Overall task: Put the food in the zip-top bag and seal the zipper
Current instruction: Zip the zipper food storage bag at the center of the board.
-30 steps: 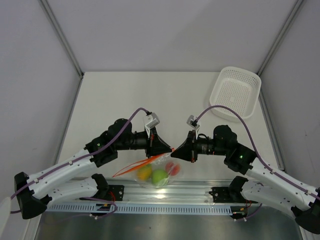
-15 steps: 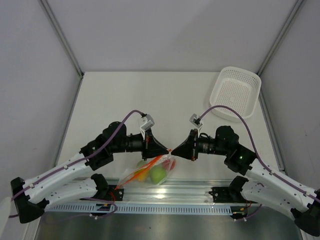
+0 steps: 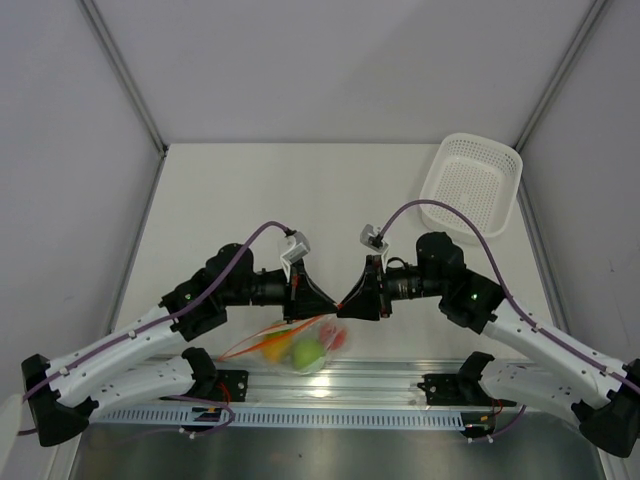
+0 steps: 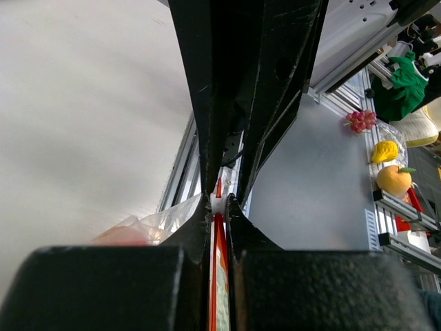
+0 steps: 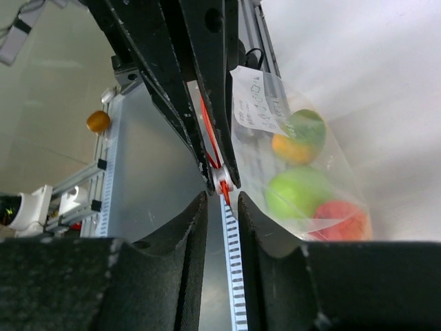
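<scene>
The clear zip-top bag (image 3: 318, 336) hangs between my two grippers over the table's front edge. It holds the lime-green ball (image 3: 305, 352), the yellow-orange piece (image 3: 273, 348) and the red-orange one (image 3: 337, 334). My left gripper (image 3: 330, 303) is shut on the red-orange zipper (image 4: 219, 276), with the white slider (image 4: 218, 204) at its fingertips. My right gripper (image 3: 346, 303) faces it tip to tip. Its jaws stand slightly apart, and the zipper's end (image 5: 224, 195) pokes between them. The right wrist view shows the bag (image 5: 256, 103) and the fruits (image 5: 300, 193) on the right.
A white perforated basket (image 3: 470, 185) stands at the back right corner. The metal rail (image 3: 330, 385) with the arm bases runs along the front edge, just below the hanging bag. Grey walls close in the table's sides.
The right gripper has moved a little left, staying tip to tip with the left one. The bag has swung and now hangs lower and further left, its strip trailing left.
</scene>
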Controlling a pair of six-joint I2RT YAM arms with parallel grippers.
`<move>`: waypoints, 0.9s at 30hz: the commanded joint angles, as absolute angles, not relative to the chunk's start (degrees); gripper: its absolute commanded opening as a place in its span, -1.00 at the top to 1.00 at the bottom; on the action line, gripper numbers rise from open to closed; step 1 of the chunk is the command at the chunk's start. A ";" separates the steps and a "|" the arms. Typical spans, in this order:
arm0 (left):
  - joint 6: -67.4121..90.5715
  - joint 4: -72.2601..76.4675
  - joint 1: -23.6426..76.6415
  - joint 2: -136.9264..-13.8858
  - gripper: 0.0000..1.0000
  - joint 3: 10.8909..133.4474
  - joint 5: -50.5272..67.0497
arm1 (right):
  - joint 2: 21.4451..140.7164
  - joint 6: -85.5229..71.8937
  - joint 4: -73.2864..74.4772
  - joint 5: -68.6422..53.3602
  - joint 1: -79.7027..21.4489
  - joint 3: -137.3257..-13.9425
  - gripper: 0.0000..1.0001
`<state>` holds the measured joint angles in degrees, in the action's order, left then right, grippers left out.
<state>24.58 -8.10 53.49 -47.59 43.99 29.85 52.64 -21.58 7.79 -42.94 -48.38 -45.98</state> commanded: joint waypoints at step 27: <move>24.17 -11.86 53.44 -47.73 0.99 44.47 29.18 | 53.97 -19.42 7.75 -40.09 -46.06 -50.19 1.00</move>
<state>24.51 -10.02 53.43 -48.07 43.92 29.56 57.23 -16.67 13.15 -45.54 -47.83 -49.30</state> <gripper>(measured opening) 0.037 0.006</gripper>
